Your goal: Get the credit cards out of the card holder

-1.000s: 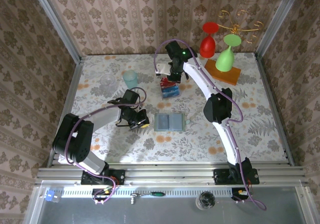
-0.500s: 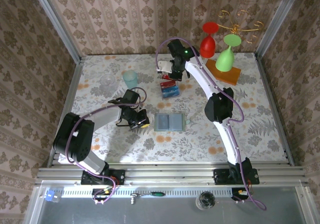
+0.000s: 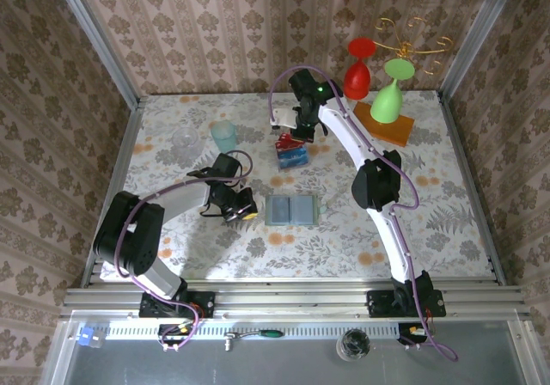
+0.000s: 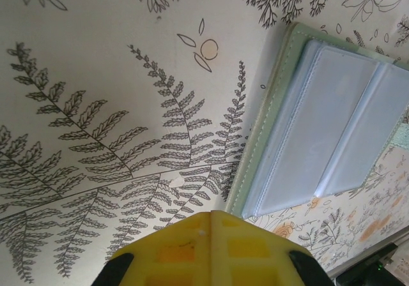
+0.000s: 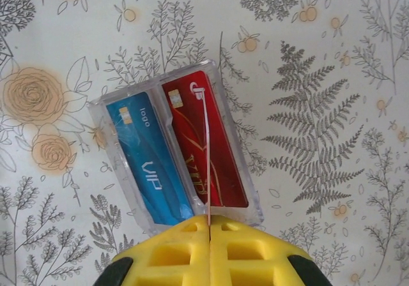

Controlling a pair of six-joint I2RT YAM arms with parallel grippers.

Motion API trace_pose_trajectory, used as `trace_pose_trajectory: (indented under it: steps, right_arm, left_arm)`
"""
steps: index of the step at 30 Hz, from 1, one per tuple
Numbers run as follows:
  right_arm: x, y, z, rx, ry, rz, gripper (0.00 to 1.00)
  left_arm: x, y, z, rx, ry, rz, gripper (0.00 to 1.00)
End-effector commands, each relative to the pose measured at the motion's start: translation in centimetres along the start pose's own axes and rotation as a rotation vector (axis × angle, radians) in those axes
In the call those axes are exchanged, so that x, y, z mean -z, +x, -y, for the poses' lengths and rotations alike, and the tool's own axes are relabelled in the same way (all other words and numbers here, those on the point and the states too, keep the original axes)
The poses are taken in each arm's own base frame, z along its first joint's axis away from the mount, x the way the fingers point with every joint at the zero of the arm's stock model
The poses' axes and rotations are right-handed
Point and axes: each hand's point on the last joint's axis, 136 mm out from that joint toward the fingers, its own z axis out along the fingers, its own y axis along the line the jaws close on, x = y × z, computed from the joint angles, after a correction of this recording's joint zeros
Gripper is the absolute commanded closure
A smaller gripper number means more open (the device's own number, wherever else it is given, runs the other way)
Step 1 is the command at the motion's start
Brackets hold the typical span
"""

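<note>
The left gripper (image 4: 211, 217) has its two yellow fingers pressed together with nothing between them. One card holder (image 4: 332, 126) lies open on the table just ahead of it and to its right, with two pale panels showing side by side. The right gripper (image 5: 209, 225) is likewise closed, with a thin third card (image 5: 205, 158) pinched in the seam and seen edge-on as a fine line. Directly below and ahead of those fingers sits one clear box (image 5: 105, 123) holding two cards flat, a blue card (image 5: 150, 165) on the left and a red card (image 5: 223, 165) beside it under the pinched one.
</note>
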Motion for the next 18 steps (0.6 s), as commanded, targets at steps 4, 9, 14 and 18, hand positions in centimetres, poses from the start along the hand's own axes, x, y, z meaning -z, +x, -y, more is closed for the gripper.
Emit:
trace_pose_trajectory:
  steps: [4, 9, 14, 18]
  right_arm:
    - [-0.9, 1.1, -2.3, -0.003, -0.107, -0.028, 1.0]
    - [-0.6, 1.0, -2.9, -0.006, -0.131, -0.023, 1.0]
    - [-0.1, 0.3, -2.3, -0.007, -0.1, -0.002, 1.0]
    - [1.1, -0.6, -0.6, -0.004, -0.017, 0.028, 1.0]
  left_arm:
    - [-0.1, 0.0, 0.5, 0.005, 0.003, -0.006, 1.0]
    - [-0.3, 0.1, 0.5, 0.005, 0.004, -0.008, 1.0]
    - [-0.2, 0.1, 0.6, 0.003, 0.006, -0.007, 1.0]
    - [-0.2, 0.1, 0.6, 0.002, 0.006, -0.007, 1.0]
